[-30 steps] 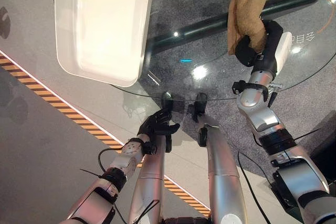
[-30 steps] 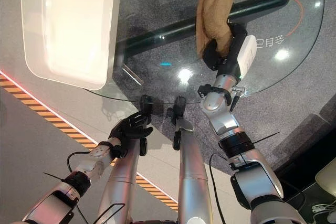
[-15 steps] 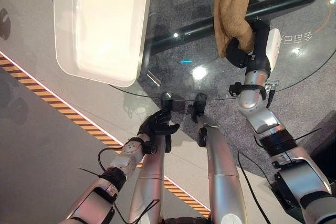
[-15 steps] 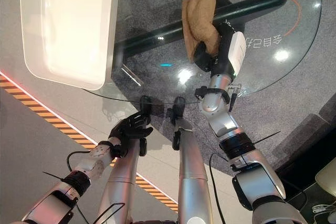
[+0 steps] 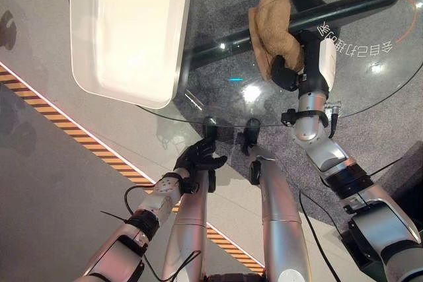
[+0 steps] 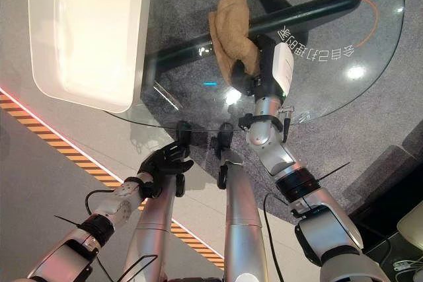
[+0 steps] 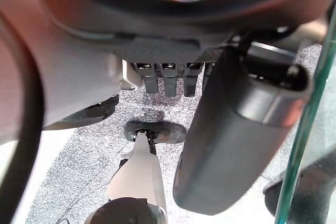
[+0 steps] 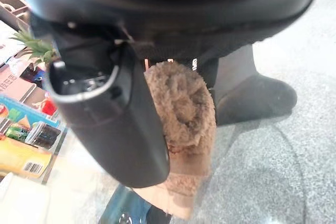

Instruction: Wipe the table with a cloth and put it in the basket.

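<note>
Mid-wipe, by the look of it. Right robot hand point(image 5: 291, 64) curled round the brown cloth point(image 5: 273, 23), thumb clamped against the pile in the right wrist view, the cloth point(image 8: 184, 114) bunched in the grip and pressed on the round glass counter point(image 5: 370, 97). Cloth trailing forward from the palm, away from the robot, long axis running roughly along the forearm line and tipped a little leftward. White basket point(image 5: 125, 31) resting on the counter's left part, well apart from the cloth, to the left of the holding hand. So the drop calls for a leftward carry across the glass, probably by the right arm, since the cloth already sits in it. Left robot hand point(image 5: 198, 158) low by the counter's near edge, below the glass, fingers loosely spread, holding nothing. Writing on the glass near the right hand, not legible.
</note>
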Motion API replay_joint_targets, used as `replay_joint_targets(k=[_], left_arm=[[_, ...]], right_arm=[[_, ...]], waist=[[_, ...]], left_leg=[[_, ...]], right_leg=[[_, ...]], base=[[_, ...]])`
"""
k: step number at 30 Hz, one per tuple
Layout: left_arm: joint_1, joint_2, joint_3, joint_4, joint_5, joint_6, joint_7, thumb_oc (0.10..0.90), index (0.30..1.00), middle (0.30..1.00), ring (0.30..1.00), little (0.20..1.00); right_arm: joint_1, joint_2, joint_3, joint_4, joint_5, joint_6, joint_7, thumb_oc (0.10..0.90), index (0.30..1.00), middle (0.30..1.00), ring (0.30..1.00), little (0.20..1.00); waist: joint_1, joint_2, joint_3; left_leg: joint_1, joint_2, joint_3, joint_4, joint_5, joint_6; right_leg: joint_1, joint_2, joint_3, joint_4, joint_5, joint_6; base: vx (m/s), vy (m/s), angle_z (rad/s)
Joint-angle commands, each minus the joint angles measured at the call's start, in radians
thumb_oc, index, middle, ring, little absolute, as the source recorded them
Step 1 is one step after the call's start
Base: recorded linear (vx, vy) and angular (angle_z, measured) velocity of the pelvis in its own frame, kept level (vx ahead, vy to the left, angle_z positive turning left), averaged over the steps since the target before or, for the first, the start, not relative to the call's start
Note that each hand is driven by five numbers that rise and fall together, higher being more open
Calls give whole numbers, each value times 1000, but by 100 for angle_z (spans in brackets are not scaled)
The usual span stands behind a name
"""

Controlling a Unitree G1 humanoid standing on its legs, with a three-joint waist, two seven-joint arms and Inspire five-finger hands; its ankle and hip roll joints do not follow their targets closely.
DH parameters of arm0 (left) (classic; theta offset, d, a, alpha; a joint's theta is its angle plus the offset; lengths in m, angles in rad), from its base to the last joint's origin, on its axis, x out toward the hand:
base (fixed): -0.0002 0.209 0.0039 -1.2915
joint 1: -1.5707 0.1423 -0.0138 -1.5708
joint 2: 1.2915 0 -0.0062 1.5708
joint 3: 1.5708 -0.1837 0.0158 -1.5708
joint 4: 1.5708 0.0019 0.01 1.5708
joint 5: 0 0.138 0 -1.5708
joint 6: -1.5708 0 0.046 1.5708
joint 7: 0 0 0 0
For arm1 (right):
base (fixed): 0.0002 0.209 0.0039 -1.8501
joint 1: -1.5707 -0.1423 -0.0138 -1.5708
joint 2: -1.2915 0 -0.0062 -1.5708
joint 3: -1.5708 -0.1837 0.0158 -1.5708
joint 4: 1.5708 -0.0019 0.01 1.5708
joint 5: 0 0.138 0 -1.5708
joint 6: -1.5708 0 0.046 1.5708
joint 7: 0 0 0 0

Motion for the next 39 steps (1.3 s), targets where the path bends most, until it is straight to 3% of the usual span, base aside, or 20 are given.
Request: replay_joint_targets(k=[1,4,5,6,39], left_arm=[[122,-71,-133,-41,-49,88,-37,800,900,900,900,900],[121,-70,-133,-42,-52,91,-35,800,900,900,900,900],[143,-72,-141,-42,-52,91,-35,800,900,900,900,900],[121,-72,-134,-42,-52,92,-33,800,900,900,900,900],[138,-52,-121,-44,-44,92,-44,800,900,900,900,900]], right_arm=[[101,125,205,-41,8,-10,173,100,300,300,300,200],[104,127,199,-39,5,-16,172,100,300,300,300,200],[126,131,201,-40,3,-17,173,100,300,300,300,200],[104,128,198,-41,2,-17,175,100,300,300,300,200],[122,67,210,-142,-47,-5,268,100,300,300,300,200]], waist=[[51,-16,-12],[51,-17,-12],[55,-16,-12],[52,-17,-12],[47,-29,-12]], left_leg=[[-64,-41,47,158,-86,46],[-63,-41,45,159,-87,47],[-25,-38,41,164,-118,45],[-62,-41,45,158,-87,47],[-47,-36,44,153,-88,46]], right_leg=[[-45,20,89,-117,126,91],[-43,21,89,-116,126,91],[-8,26,91,-106,96,96],[-41,22,89,-117,125,91],[-26,24,86,-121,120,93]], base=[[0,0,0],[18,-2,0],[0,0,0],[0,0,0],[-2,-3,1]])
